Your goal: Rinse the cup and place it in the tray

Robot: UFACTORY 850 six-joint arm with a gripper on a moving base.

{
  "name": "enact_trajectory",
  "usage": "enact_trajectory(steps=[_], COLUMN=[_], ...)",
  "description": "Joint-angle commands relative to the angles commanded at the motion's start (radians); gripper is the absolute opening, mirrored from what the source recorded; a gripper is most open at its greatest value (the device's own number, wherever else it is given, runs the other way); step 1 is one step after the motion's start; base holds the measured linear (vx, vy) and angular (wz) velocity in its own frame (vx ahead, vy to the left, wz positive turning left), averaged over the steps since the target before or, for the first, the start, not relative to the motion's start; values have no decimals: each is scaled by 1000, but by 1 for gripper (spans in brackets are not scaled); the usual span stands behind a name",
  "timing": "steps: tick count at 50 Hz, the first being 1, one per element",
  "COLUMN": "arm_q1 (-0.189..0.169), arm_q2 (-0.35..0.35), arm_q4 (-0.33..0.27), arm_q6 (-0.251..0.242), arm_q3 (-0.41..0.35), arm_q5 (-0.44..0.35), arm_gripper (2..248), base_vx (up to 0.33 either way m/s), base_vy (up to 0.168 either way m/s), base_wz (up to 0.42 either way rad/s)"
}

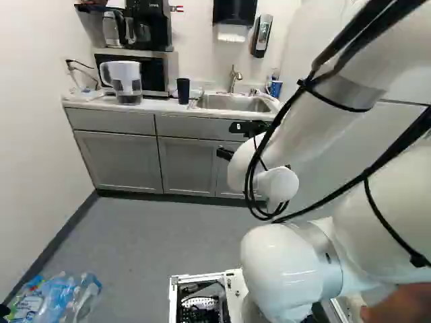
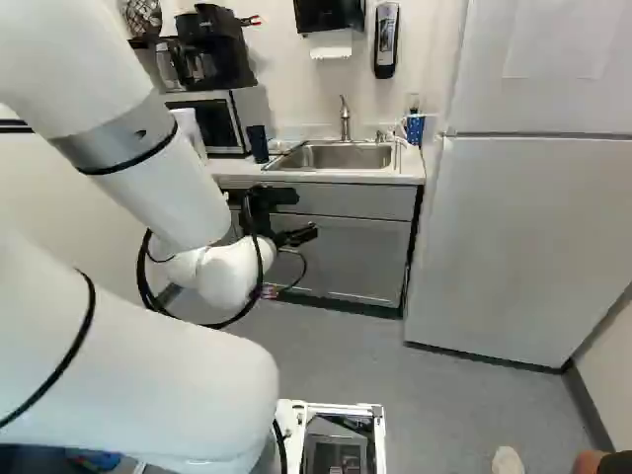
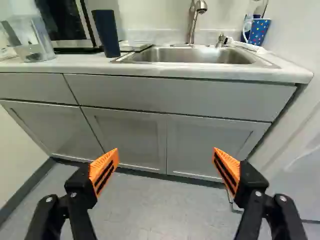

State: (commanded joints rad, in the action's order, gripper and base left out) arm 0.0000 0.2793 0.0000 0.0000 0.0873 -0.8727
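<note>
My gripper (image 2: 263,209) hangs ahead of the sink cabinets in the right base view. In the wrist view the gripper (image 3: 166,161) stands wide open, nothing between its orange pads. A dark tumbler-like cup (image 3: 106,33) stands upright on the counter, left of the sink (image 1: 232,102) in the left base view. Another cup, a blue dotted mug (image 3: 258,32), is at the sink's other side, near the refrigerator. Both are beyond the fingers, untouched. A flat, pale item (image 3: 134,45) lies between the dark cup and the sink; whether it is the tray I cannot tell.
The faucet (image 2: 345,117) rises behind the basin. A water pitcher (image 1: 125,82) and microwave (image 1: 149,67) occupy the counter's far side. Cabinet fronts (image 3: 131,137) face the gripper; the refrigerator (image 2: 523,237) stands beside them. Plastic bottles (image 1: 60,296) are at the floor's near left in the left base view.
</note>
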Motion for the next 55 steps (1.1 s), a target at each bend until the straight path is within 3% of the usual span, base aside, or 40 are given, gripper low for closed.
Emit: enact_trajectory(steps=[37, 55], arm_q1=[0, 0], arm_q2=[-1, -39], arm_q4=[0, 0], arm_q6=[0, 0], arm_q3=[1, 39], arm_q5=[0, 0], arm_gripper=[247, 247], base_vx=[0, 0], base_vy=[0, 0], base_wz=[0, 0])
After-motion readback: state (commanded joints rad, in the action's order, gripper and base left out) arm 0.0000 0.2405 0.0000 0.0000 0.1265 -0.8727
